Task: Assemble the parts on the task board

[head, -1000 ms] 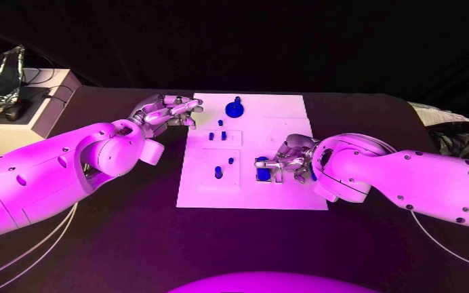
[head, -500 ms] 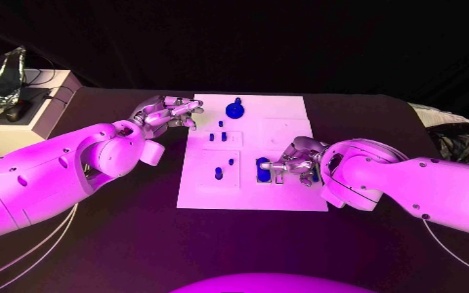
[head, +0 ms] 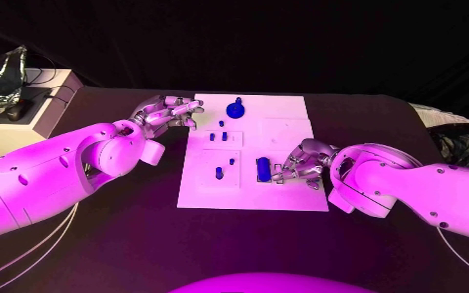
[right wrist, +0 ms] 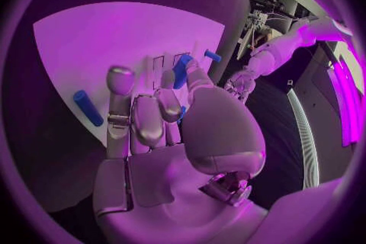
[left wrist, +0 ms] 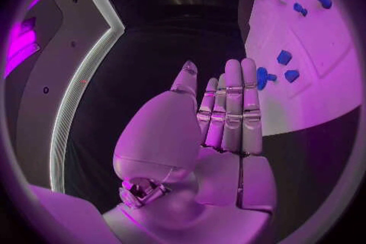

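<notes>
The white task board (head: 283, 130) lies in the middle of the black table. A tall blue part (head: 263, 169) stands at the board's right side, also seen as a blue part (right wrist: 180, 71) beside empty slots. My right hand (head: 296, 164) sits just right of it, fingers loosely curled, holding nothing; whether the fingertips touch it I cannot tell. My left hand (head: 166, 112) hovers at the board's far left edge, flat with straight fingers (left wrist: 232, 110) and empty. A round blue part (head: 234, 110) sits near it.
Two small blue pegs (head: 218, 136) stand mid-board, and a longer blue peg (head: 219, 171) and a short one (head: 232, 161) stand nearer me on the left. A white box (head: 44, 106) with cables sits off the table's far left.
My right hand has drawn back to the right off the tall blue part, which now stands uncovered on the board. The left hand has not moved.
</notes>
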{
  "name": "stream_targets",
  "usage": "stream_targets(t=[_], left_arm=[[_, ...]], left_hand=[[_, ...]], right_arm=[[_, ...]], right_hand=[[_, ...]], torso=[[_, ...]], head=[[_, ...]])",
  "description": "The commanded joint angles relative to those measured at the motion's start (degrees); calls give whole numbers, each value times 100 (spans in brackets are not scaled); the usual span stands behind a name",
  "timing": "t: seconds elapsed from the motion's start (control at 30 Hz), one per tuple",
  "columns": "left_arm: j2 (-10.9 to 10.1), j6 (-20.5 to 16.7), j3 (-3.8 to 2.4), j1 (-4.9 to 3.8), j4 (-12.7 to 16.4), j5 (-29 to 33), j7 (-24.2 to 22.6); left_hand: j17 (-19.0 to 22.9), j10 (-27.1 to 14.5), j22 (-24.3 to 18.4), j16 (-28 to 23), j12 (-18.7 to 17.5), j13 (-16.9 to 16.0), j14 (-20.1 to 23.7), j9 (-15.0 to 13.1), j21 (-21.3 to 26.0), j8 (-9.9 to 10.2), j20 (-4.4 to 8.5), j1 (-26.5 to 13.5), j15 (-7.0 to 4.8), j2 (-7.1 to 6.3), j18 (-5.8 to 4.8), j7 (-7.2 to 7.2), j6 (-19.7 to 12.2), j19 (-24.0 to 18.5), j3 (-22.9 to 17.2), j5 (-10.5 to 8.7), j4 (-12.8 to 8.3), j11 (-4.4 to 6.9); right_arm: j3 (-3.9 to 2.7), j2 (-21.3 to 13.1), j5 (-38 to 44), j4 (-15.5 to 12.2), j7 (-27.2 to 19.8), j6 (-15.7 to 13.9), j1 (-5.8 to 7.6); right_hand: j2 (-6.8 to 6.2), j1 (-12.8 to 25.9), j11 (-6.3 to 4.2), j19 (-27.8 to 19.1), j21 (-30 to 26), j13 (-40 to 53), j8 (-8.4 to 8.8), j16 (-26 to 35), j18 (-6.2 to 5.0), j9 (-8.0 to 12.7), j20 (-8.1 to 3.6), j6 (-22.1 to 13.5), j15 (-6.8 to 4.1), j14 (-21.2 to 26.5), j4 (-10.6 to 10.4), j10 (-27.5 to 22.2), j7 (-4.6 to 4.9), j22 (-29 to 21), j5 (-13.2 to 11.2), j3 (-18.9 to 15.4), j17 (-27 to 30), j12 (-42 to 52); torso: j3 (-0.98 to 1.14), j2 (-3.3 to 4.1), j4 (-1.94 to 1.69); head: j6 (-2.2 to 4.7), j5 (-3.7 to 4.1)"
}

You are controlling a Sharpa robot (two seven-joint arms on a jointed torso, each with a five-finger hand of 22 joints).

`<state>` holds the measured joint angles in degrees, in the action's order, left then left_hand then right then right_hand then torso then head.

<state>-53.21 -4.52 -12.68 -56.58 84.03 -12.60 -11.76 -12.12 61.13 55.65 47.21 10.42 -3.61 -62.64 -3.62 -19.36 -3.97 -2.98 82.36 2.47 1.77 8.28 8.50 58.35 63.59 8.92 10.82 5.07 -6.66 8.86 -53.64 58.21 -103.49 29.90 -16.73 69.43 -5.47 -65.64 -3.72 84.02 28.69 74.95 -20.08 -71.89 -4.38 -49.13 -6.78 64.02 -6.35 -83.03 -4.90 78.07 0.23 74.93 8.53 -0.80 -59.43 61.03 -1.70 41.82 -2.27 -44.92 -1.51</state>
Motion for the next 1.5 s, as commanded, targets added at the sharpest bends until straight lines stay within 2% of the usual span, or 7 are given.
stream_targets(t=[0.03,0.8,0.87,0.9,1.0,1.3,1.5], left_arm=[[7,87,-4,1,9,17,-27],[-4,72,-4,1,34,16,-57],[-5,63,-4,1,31,16,-69],[-5,67,-4,1,30,16,-70],[1,98,-4,1,17,13,-71],[13,133,-5,1,5,9,-80],[15,134,-5,1,3,8,-82]], left_hand=[[-4,-39,2,-21,6,1,0,-5,33,21,1,-26,26,42,-91,-10,14,22,-1,12,18,10],[-3,-31,6,-18,13,1,1,-4,36,22,1,-13,22,46,-88,-14,27,26,2,14,10,14],[-4,-22,7,-14,17,0,-4,-5,35,22,2,-2,20,45,-88,-13,27,28,-1,11,4,16],[-4,-20,8,-14,17,1,-4,-5,34,22,3,5,19,48,-87,-16,29,29,-5,14,-1,17],[-4,-18,12,-16,15,2,1,-5,32,22,4,53,17,24,-87,-12,31,28,-10,14,-44,17],[-4,-14,18,-15,8,2,5,-4,32,22,5,53,18,29,-89,-11,31,22,-12,13,-65,16],[-4,-14,18,-15,8,2,5,-4,32,22,5,53,18,29,-89,-11,31,22,-12,13,-65,16]], right_arm=[[-2,8,-29,-17,-151,134,-23],[-2,271,486,199,109,-352,-97],[-2,279,470,222,58,-203,-99],[-2,281,466,225,40,-157,-100],[-2,288,454,230,-15,6,-112],[-2,304,552,201,-36,59,-164],[-2,320,678,195,36,-179,-177]], right_hand=[[-20,-24,-14,210,40,135,-44,-39,123,-44,-62,10,-40,2,29,50,-63,417,115,55,-11,33],[247,119,-53,206,166,202,-132,-49,153,-185,-98,12,-72,0,108,113,-113,430,391,-122,23,102],[170,100,-48,201,187,210,-126,-58,155,-180,-98,24,-71,-1,140,113,-116,433,427,-129,20,106],[-58,71,-30,196,195,215,-113,-57,156,-166,-95,45,-74,2,2,108,-119,435,419,4,26,103],[-230,-44,-41,187,219,218,-99,-62,155,-164,-93,57,-65,5,-194,105,-100,436,376,90,26,96],[-208,-157,-38,183,209,213,-82,-57,153,-162,-92,55,-63,7,-131,101,-94,434,313,87,34,77],[-17,-57,-52,188,236,219,-79,-65,155,-177,-98,73,-71,6,15,124,-113,436,365,31,27,84]], torso=[[-4,-3,0],[-6,-4,-8],[-6,-9,-8],[-6,-8,-6],[-7,-2,-6],[-3,-5,-10],[-10,-4,-9]], head=[[2,1],[-32,-6],[-31,-11],[-31,-9],[-21,-6],[-26,-6],[-38,-4]])
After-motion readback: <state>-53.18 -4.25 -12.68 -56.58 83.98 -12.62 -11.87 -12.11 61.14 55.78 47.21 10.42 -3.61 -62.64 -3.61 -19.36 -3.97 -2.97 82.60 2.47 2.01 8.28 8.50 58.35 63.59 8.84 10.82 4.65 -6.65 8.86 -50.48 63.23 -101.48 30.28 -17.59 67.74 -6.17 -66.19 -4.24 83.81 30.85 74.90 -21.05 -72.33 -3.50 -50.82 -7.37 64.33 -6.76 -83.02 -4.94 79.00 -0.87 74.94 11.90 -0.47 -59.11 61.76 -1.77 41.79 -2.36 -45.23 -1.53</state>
